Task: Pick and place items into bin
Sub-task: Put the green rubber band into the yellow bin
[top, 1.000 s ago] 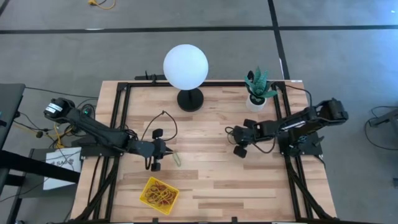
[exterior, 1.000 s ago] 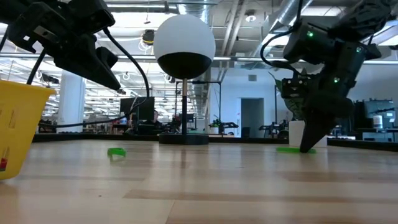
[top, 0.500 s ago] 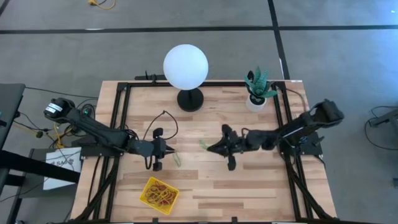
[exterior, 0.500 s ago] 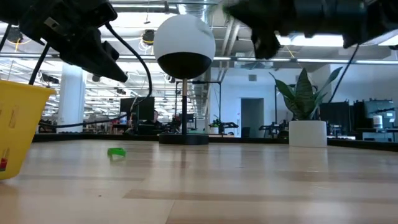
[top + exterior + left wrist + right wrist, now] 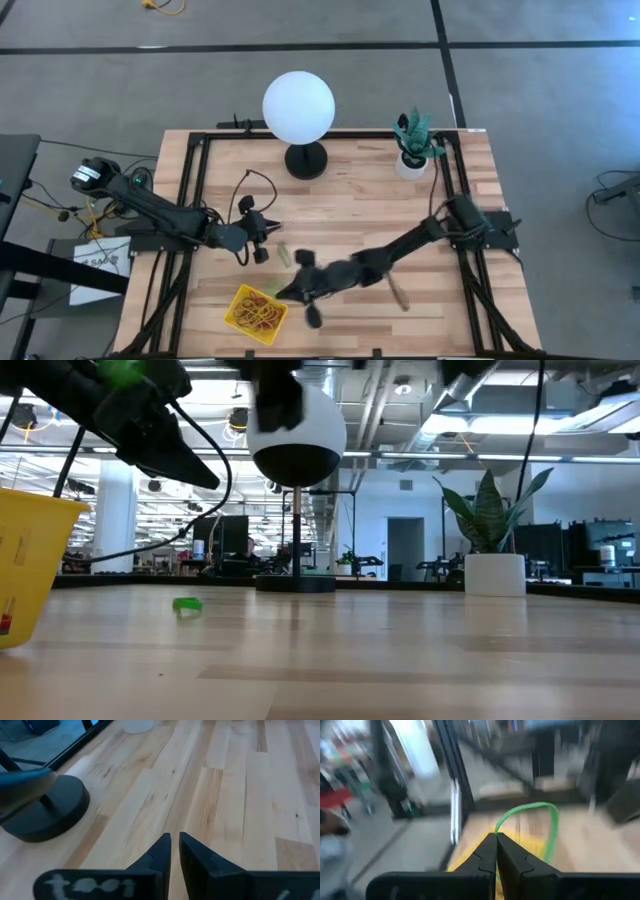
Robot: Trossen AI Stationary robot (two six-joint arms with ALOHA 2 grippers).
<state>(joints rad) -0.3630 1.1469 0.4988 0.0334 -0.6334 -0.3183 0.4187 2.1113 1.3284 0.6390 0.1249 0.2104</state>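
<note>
The right arm reaches across the table, and my right gripper point(image 5: 291, 293) hangs blurred at the yellow bin's point(image 5: 257, 313) far right corner, shut on a green rubber band point(image 5: 547, 822). Yellow plastic of the bin point(image 5: 470, 851) shows beyond the right gripper's fingertips point(image 5: 496, 838). Several red and yellowish bands lie in the bin. Another greenish band point(image 5: 283, 254) lies flat on the wood beside my left gripper point(image 5: 264, 233), and shows as a green band point(image 5: 187, 604) in the low view. My left gripper point(image 5: 173, 840) hovers above the table, shut on nothing. My right gripper pinches the green band between its two shut fingers, at one end of the loop point(image 5: 498, 831). The rest of the loop arches out beyond the fingertips. The band is lifted clear of the table.
A globe lamp point(image 5: 298, 108) stands on its black base point(image 5: 306, 160) at the table's far middle. A white plant pot point(image 5: 411, 163) sits at the far right. A brownish streak point(image 5: 399, 296) lies near the right arm. Black frame rails run along both table sides.
My right gripper rose from the table near the plant pot with the green band. It swung fast toward the table's left and near edge, ending by the bin. My left gripper shifted slightly toward the far edge and turned a little.
</note>
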